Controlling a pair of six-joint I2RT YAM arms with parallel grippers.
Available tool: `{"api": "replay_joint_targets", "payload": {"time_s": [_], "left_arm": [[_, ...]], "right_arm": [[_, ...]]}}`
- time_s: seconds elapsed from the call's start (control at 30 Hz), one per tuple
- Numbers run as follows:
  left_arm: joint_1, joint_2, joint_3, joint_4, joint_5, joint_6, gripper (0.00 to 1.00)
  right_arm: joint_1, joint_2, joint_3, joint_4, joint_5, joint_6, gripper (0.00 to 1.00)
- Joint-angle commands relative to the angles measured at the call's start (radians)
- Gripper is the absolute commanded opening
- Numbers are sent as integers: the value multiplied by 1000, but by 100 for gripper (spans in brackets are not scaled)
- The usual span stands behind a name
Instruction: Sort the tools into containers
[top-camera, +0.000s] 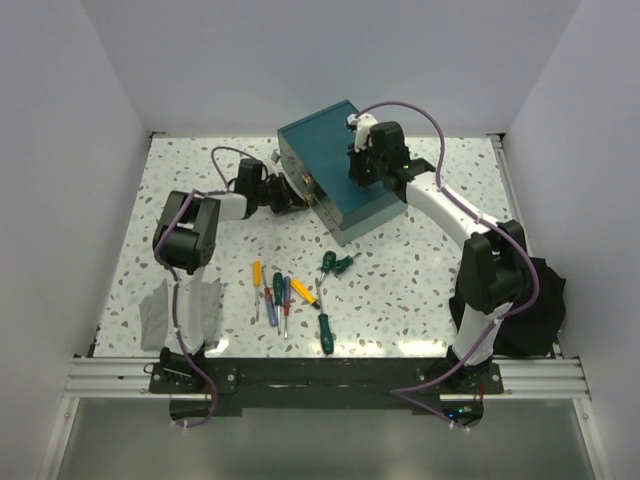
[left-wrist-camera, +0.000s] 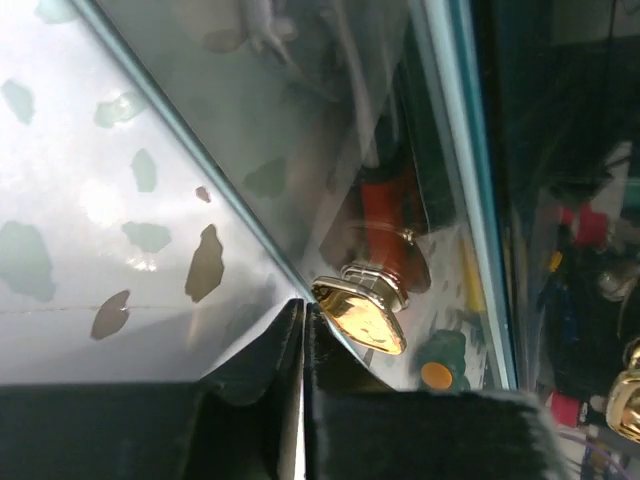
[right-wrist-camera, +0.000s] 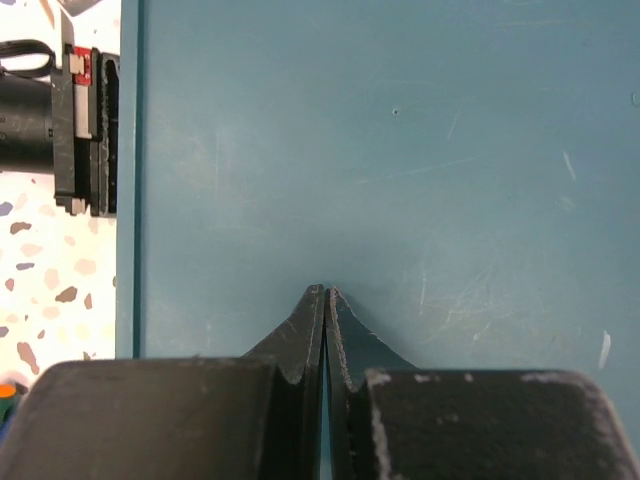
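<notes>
The teal box (top-camera: 322, 145) stands at the back middle of the table, its clear drawers (top-camera: 318, 192) facing front-left. My left gripper (top-camera: 296, 197) is shut at that face; in the left wrist view its fingertips (left-wrist-camera: 303, 306) sit just left of a brass knob (left-wrist-camera: 366, 318) on a clear drawer (left-wrist-camera: 300, 130), holding nothing. Through the drawer front a red-handled tool (left-wrist-camera: 390, 215) shows. My right gripper (top-camera: 371, 170) is shut with its tips (right-wrist-camera: 325, 292) against the box's teal top (right-wrist-camera: 400, 150). Several screwdrivers (top-camera: 285, 298) lie on the table in front, with two green ones (top-camera: 336, 263) nearer the box.
A grey folded cloth (top-camera: 180, 312) lies beside the left arm's base. A black bundle (top-camera: 540, 300) sits at the right edge behind the right arm. A lone green screwdriver (top-camera: 323, 331) lies near the front rail. White walls close in the speckled table (top-camera: 200, 170).
</notes>
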Motion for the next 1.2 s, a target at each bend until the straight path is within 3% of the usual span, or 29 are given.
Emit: {"api": "replay_joint_targets", "payload": {"time_s": [0.0, 0.07, 0.1, 0.2, 0.33, 0.4, 0.6, 0.73, 0.8, 0.9, 1.17], "left_arm": [[6, -59, 66, -28, -8, -4, 13], [26, -115, 74, -318, -126, 36, 22], [32, -180, 54, -362, -198, 78, 27], [75, -251, 40, -494, -173, 122, 39], [112, -287, 34, -446, -79, 134, 45], [109, -298, 32, -341, -57, 105, 46], [86, -222, 146, -186, 28, 1, 49], [72, -183, 215, -142, 60, 106, 50], [75, -158, 251, -187, 95, 168, 50], [69, -153, 273, -265, 88, 229, 50], [46, -193, 167, -260, 72, 160, 50]], "right_arm": [[7, -28, 58, -106, 65, -25, 0], [6, -45, 70, -102, 90, -48, 0], [3, -73, 78, -93, 110, -54, 0], [-7, -120, 76, -62, 170, -67, 0], [-69, -156, 75, -28, 179, -19, 0], [-132, -147, 98, -30, 173, -8, 0], [-296, -15, 243, -71, 112, 6, 0], [-353, 30, 251, -31, 96, 9, 0], [-381, 18, 182, 54, 102, 32, 0], [-387, 48, 187, 36, 95, 45, 0], [-387, 73, 109, 50, 112, 52, 0]]}}
